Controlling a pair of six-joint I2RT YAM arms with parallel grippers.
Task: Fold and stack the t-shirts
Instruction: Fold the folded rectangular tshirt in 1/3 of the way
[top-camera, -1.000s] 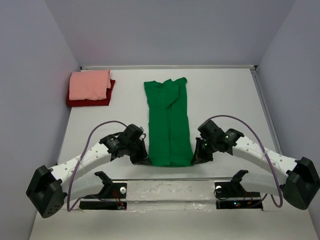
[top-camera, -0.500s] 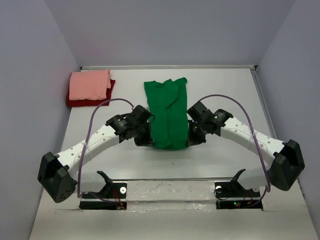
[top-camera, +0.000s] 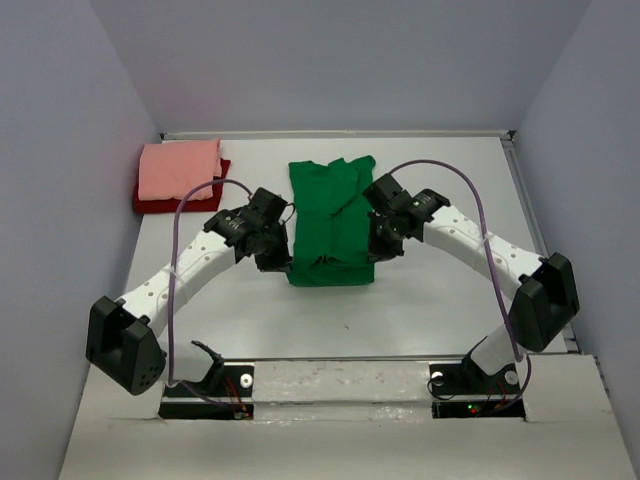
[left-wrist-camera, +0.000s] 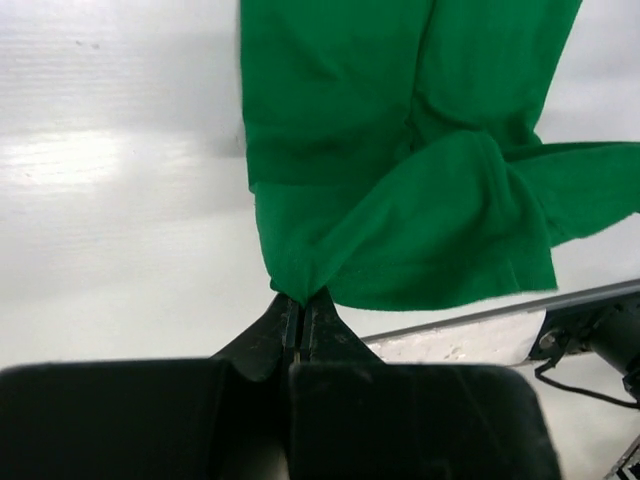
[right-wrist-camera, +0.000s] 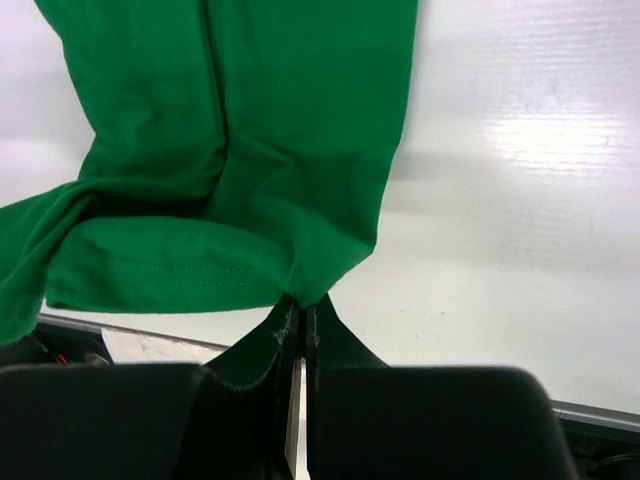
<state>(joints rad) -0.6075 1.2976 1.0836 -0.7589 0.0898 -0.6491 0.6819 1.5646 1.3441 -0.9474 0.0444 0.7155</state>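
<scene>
Most of the dark red t-shirt is covered by the salmon-pink t-shirt at the far left corner of the table; only its near and right borders are seen. In both wrist views the green t-shirt is cut off by the upper edge. Its pinched corners are concealed between the pressed-together fingers of the left gripper and the right gripper. From above, neither gripper's fingertips can be made out.

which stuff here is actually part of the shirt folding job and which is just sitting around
Part of the job: green t-shirt, near end doubled over; left fingers and right fingers, each shut on a corner of it; salmon-pink t-shirt, folded, on dark red t-shirt.
Just there: white table; mounting rail at its near edge.
</scene>
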